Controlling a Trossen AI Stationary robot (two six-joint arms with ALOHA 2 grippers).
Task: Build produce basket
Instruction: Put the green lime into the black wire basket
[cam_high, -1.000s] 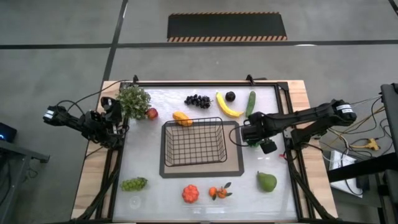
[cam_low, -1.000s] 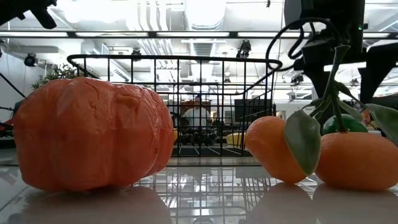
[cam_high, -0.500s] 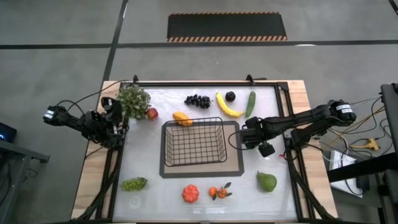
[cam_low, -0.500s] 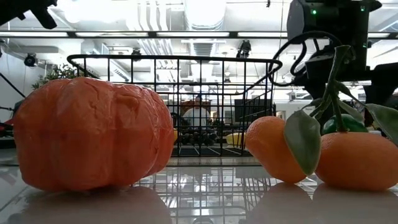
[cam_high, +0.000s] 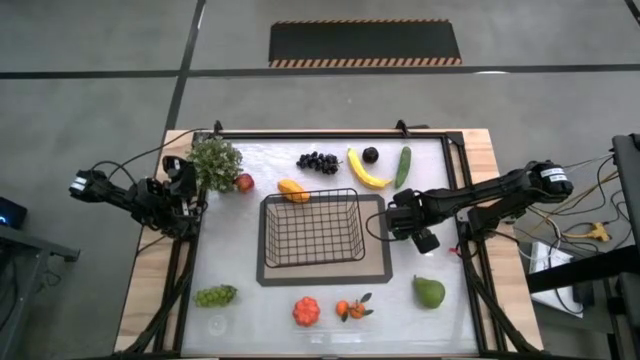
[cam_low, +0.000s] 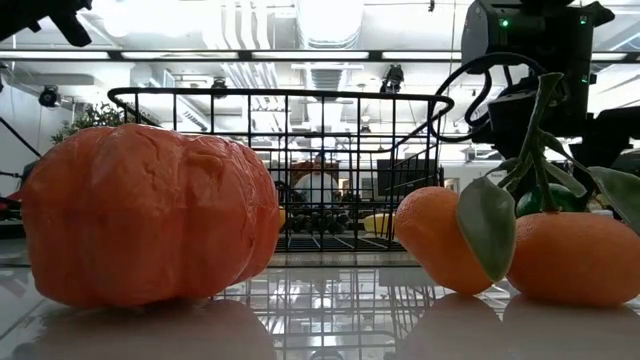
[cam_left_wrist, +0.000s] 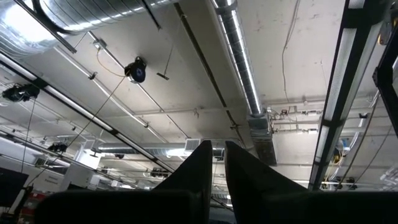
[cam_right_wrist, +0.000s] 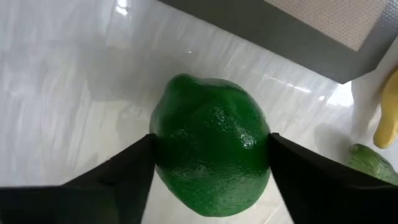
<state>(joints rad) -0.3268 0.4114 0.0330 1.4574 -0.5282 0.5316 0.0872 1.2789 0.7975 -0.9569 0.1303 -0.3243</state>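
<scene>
My right end effector (cam_right_wrist: 208, 180) is closed around a green lime (cam_right_wrist: 211, 158), fingers touching its sides, on the surface (cam_right_wrist: 74, 74) just beside the basket (cam_high: 312, 228). The round, bumpy skin could slip out if I lift too early. My left end effector (cam_left_wrist: 214, 168), closed and empty, waits far off.

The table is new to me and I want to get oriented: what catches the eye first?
The black wire basket sits empty mid-table on a grey mat, with toy produce scattered around it. Just right of the mat, the right pincer straddles a round green fruit, a finger against each side. The left pincer is parked at the table's left edge.
</scene>
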